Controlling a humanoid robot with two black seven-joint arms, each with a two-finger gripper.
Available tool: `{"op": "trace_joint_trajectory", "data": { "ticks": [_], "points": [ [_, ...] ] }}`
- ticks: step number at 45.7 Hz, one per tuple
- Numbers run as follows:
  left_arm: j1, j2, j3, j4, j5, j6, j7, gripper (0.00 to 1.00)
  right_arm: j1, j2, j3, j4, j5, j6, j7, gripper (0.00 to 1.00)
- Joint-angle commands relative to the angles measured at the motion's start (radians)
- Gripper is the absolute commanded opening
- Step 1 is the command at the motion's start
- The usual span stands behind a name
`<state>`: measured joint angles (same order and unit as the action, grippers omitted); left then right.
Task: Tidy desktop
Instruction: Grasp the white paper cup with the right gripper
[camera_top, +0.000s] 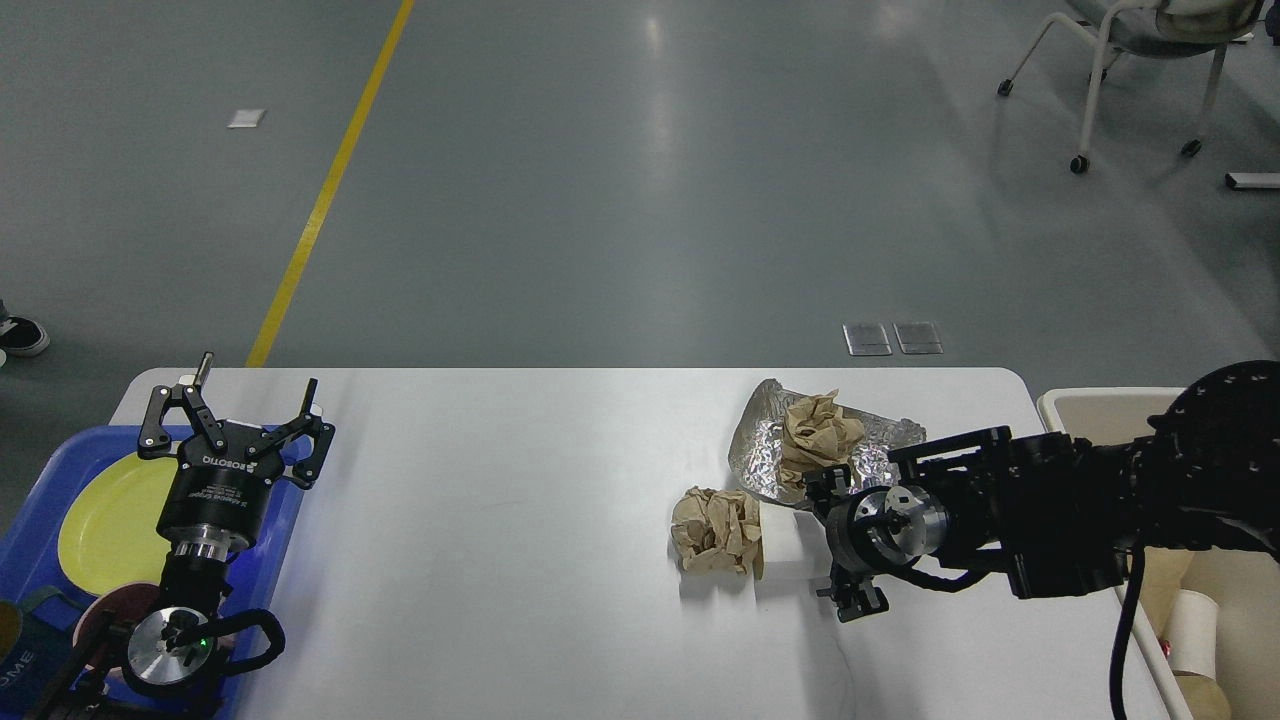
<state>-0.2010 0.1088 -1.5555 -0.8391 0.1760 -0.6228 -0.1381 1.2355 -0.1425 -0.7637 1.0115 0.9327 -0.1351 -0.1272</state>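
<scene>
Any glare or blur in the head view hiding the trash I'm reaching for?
Head view: sharp overall; ceiling light glares off the floor, the foil glints, the white cup blends into the desktop, soft shadows below items.

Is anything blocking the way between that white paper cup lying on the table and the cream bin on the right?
Only the right gripper and its black arm, which lie across that stretch at the white paper cup. No loose object sits on the white desktop toward the cream bin.
</scene>
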Motion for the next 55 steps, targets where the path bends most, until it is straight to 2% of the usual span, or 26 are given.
{"op": "trace_joint_trajectory", "data": {
  "ticks": [1,19,23,31,36,39,43,49,55],
  "points": [
    [0.000,0.000,0.000,0.000,0.000,0.000,0.000,0.96,-0.008,0.000,0.000,-0.011,0.001,-0.001,0.001,0.98],
    [0.000,0.000,0.000,0.000,0.000,0.000,0.000,0.96,-0.022,0.000,0.000,-0.024,0.008,-0.017,0.000,0.89],
    [0.000,0.000,0.000,0.000,0.000,0.000,0.000,0.96,-0.024,0.001,0.000,-0.024,0.009,-0.015,0.000,0.78],
    [0.000,0.000,0.000,0.000,0.000,0.000,0.000,0.96,-0.022,0.003,0.000,-0.022,0.011,-0.015,-0.002,0.69],
    [0.000,0.000,0.000,0.000,0.000,0.000,0.000,0.96,-0.022,-0.003,-0.002,-0.017,0.011,-0.009,-0.005,0.53],
    [0.000,0.000,0.000,0.000,-0.001,0.000,0.000,0.96,-0.018,-0.005,-0.002,-0.011,0.011,-0.003,-0.006,0.33],
    [0.000,0.000,0.000,0.000,0.000,0.000,0.000,0.96,-0.013,-0.009,-0.003,-0.002,0.011,-0.001,-0.011,0.17],
    [0.000,0.000,0.000,0.000,0.000,0.000,0.000,0.96,-0.007,-0.029,-0.006,0.012,0.011,0.000,-0.025,0.05],
    [0.000,0.000,0.000,0.000,0.000,0.000,0.000,0.96,0.016,-0.071,-0.017,0.033,0.005,-0.001,-0.037,0.02]
  ]
}}
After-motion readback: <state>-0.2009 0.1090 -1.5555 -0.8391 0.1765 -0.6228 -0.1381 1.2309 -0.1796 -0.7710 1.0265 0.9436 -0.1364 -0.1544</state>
